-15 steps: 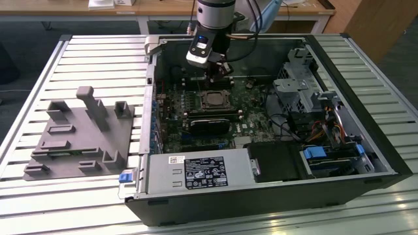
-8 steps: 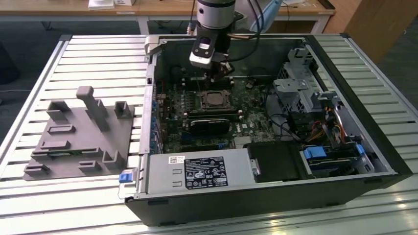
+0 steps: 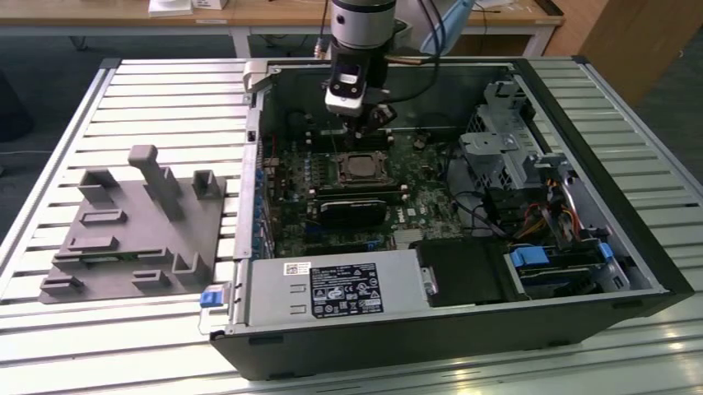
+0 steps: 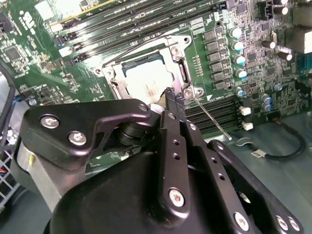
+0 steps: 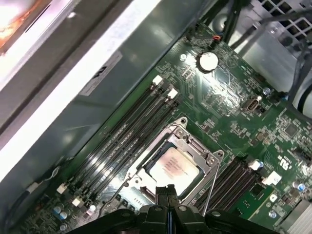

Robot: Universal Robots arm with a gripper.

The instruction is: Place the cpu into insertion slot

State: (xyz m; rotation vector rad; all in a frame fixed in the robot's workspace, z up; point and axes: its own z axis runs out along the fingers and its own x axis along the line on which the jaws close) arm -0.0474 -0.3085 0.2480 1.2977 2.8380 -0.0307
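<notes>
Cpu inside insertion slot, pincer just above it, fingers together, empty

In the second wrist view the tool and its black body hide the near edge of the cpu and that side of the insertion slot. In the first wrist view the tool's tip covers one corner of the cpu. In the exterior view the slot lies at the tool's six o'clock, too small to tell whether the cpu sits flush. The arm is cut off at twelve o'clock and the desk at six.
</notes>
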